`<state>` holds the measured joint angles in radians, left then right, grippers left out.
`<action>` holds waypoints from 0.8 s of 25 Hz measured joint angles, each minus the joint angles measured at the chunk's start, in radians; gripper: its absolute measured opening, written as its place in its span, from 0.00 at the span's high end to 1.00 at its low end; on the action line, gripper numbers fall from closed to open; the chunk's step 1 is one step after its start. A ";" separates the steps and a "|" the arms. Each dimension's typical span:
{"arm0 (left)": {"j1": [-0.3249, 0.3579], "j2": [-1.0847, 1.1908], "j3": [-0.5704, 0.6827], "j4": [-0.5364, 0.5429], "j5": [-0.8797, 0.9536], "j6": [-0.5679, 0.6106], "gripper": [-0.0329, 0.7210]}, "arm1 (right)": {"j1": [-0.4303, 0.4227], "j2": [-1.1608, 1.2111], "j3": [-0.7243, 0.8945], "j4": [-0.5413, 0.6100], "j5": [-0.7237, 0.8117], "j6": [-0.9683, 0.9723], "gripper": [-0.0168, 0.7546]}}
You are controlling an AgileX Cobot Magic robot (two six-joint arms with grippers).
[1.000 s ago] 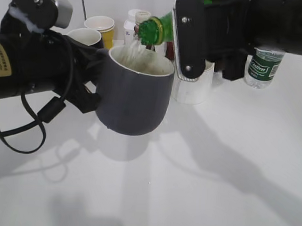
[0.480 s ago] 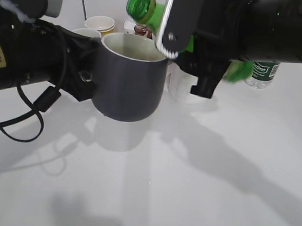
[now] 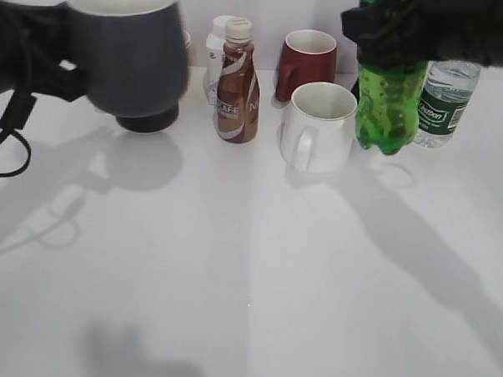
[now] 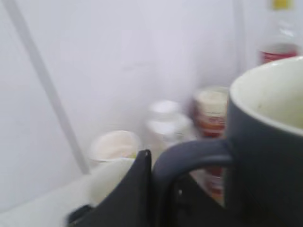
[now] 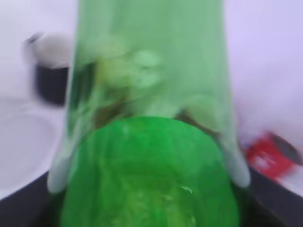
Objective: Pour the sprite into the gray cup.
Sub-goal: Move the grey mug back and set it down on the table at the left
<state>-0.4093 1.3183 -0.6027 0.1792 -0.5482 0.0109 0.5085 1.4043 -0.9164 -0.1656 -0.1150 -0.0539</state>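
Observation:
The gray cup (image 3: 128,54) hangs upright in the air at the far left, above the table. My left gripper (image 3: 56,63) is shut on its handle; the left wrist view shows a black finger (image 4: 135,196) against the handle of the gray cup (image 4: 265,146), whose off-white inside shows. The sprite (image 3: 389,107), a green bottle, is held upright at the back right with its base well above the table. My right gripper (image 3: 404,30) is shut round its upper part. The sprite (image 5: 151,142) fills the blurred right wrist view, with dark jaw edges at the bottom corners.
On the table stand a white mug (image 3: 319,129), a maroon mug (image 3: 307,61), a brown coffee bottle (image 3: 238,83), a white bottle (image 3: 216,45) and a small water bottle (image 3: 443,101). A black mug (image 3: 146,117) stands under the raised cup.
The sprite has swung from tilted over the cup to upright and moved right. The gray cup has moved up and to the left, away from the bottle.

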 joint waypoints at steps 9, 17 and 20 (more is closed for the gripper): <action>0.205 0.290 0.069 -0.026 -0.377 0.042 0.90 | -0.056 0.000 0.172 0.021 -0.276 0.176 0.36; 0.279 0.487 0.069 -0.052 -0.517 0.043 0.90 | -0.057 0.000 0.188 0.021 -0.299 0.196 0.36; 0.283 0.535 0.069 -0.064 -0.529 0.044 0.90 | -0.057 0.000 0.188 0.021 -0.299 0.198 0.36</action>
<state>-0.1267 1.8532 -0.5341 0.1154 -1.0771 0.0549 0.4516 1.4043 -0.7279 -0.1447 -0.4136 0.1436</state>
